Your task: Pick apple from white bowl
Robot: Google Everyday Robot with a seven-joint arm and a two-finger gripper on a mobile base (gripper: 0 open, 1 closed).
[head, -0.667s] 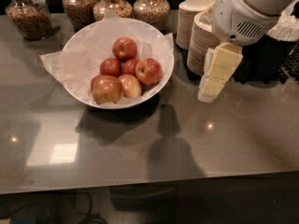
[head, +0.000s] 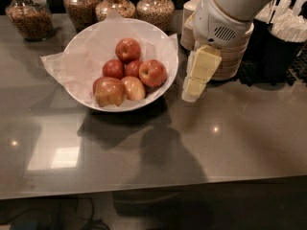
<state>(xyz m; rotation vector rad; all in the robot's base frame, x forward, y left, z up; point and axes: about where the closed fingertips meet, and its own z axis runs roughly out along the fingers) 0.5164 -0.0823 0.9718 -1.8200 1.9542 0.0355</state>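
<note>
The white bowl (head: 79,47), wide, shallow and lined with crinkled white paper, stands on the grey counter at the upper left of centre. It holds several apples. The apple (head: 152,73), red with yellow-orange patches, lies at the right side of the pile. Two smaller dark red apples (head: 113,68) sit beside it, and a larger dull red-and-yellow one (head: 110,91) lies at the front. My gripper (head: 193,83), cream-yellow, hangs from the white arm just right of the bowl's rim, outside the bowl, above the counter. It holds nothing that I can see.
Stacks of beige paper bowls (head: 230,56) stand right behind the gripper. Glass jars of nuts (head: 33,16) line the back edge. A dark holder with white utensils (head: 288,37) is at the far right. The counter's front edge runs along the bottom.
My gripper has moved left, closer to the bowl's right rim. The bowl and apples have not moved.
</note>
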